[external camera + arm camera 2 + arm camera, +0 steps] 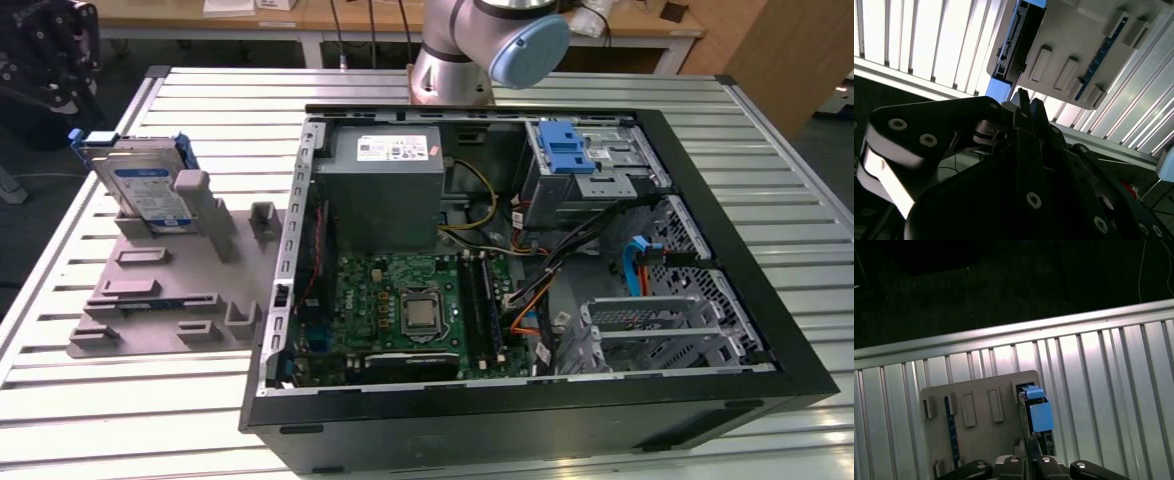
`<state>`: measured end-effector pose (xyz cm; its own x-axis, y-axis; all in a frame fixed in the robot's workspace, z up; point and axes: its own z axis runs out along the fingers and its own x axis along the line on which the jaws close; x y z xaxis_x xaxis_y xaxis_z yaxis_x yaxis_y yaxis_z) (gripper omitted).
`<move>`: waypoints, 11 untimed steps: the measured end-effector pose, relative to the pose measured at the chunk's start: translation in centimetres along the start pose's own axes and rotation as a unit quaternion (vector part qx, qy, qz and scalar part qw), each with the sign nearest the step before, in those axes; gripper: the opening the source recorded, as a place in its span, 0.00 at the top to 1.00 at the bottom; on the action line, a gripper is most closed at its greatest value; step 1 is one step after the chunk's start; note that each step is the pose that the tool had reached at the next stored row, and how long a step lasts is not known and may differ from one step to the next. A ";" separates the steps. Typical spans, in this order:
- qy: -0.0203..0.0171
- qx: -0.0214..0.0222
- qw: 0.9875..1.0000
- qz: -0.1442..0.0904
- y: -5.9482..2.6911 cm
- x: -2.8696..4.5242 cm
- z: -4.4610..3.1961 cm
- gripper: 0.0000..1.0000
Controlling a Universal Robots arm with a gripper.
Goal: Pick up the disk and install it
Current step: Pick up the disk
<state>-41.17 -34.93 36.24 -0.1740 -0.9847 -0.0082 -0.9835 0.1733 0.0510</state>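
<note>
Silver arm (445, 55), blue cap (530, 50), black gripper (1028, 100)

You count one disk (144, 185), one grey holder plate (160, 300) and one open computer case (507, 415) on one worktop (160, 400). Inside the case: one grey metal box (380, 195), one blue-latched cage (587, 165), one green mainboard (400, 310). One arm (467, 50).

Arm (458, 45) cut at top, disk (140, 188) pt. hidden
</note>
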 end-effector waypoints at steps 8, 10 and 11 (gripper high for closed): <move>0.002 0.001 0.999 -0.039 0.00 0.00 0.15 0.53; 0.002 0.001 0.999 -0.041 0.00 0.01 0.15 0.47; 0.002 0.001 0.999 -0.041 0.00 0.01 0.16 0.47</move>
<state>-41.18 -34.94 36.08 -0.0933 -0.9956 -0.0088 -0.9946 0.0928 0.0474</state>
